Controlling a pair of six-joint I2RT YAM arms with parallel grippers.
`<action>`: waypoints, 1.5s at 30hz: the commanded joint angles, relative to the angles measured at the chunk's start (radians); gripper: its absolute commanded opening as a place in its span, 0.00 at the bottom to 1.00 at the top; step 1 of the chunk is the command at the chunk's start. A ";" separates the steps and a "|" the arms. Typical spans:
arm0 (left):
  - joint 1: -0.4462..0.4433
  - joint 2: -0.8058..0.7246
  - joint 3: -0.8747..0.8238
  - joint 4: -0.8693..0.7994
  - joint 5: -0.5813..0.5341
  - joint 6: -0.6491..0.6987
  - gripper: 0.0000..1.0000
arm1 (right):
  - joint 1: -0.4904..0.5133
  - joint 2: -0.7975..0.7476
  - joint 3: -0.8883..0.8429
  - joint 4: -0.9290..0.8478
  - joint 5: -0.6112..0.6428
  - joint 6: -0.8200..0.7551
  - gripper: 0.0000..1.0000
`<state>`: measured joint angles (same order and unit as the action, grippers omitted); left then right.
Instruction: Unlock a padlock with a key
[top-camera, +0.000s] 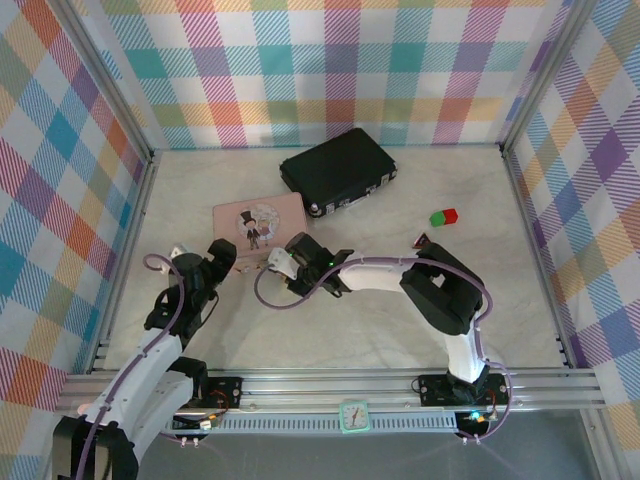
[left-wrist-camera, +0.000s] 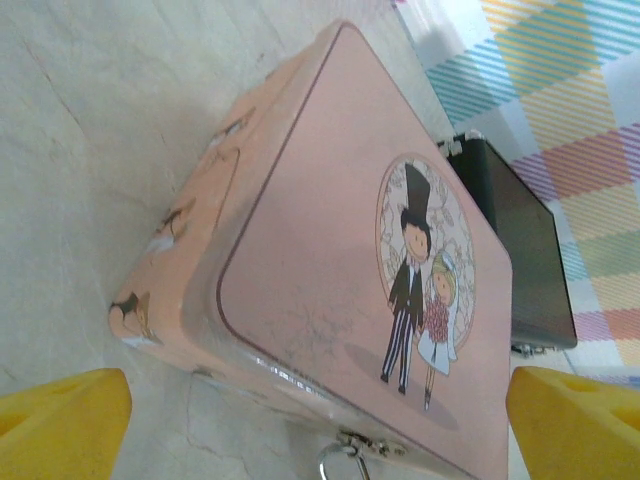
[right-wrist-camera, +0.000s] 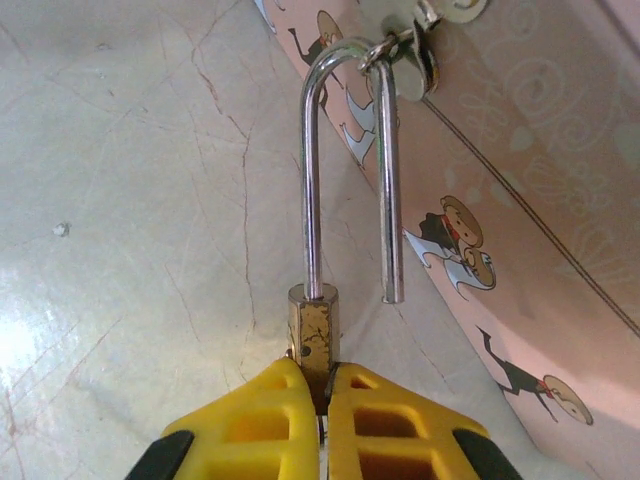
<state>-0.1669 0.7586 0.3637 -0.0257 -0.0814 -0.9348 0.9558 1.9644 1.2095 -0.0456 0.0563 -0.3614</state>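
On the pale marbled table (top-camera: 400, 300) the flat pink tin box with a bride-and-groom picture (top-camera: 262, 215) lies left of the middle. The left gripper (left-wrist-camera: 320, 425) faces its lid, jaws spread wide and empty. The right gripper (right-wrist-camera: 322, 378), the nearer one, has its jaws clenched on the small brass-bodied padlock (right-wrist-camera: 312, 322). Its long silver shackle (right-wrist-camera: 312, 150) runs straight away from those jaws to the box's clasp (right-wrist-camera: 412, 45), one leg seated, the other clear of the body, so it looks already unlocked.

The padlock (right-wrist-camera: 314, 325) has a scuffed brass body and a mirror-bright metal shackle. The pink box (right-wrist-camera: 530, 220) looks like smooth painted tin. The surface (right-wrist-camera: 130, 250) is glossy and marble-veined.
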 joint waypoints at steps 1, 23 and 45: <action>0.030 0.029 0.043 0.010 0.058 0.067 0.96 | -0.014 -0.010 0.005 -0.055 -0.097 -0.097 0.00; 0.123 0.185 0.155 0.061 0.117 0.176 0.95 | -0.030 0.059 0.048 -0.043 -0.211 -0.083 0.33; 0.207 0.453 0.227 0.215 0.250 0.262 0.92 | -0.052 0.090 0.050 0.103 -0.212 -0.020 0.07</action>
<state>0.0296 1.1919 0.5564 0.1486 0.1284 -0.7273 0.9154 2.0502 1.2530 0.0143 -0.1226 -0.3775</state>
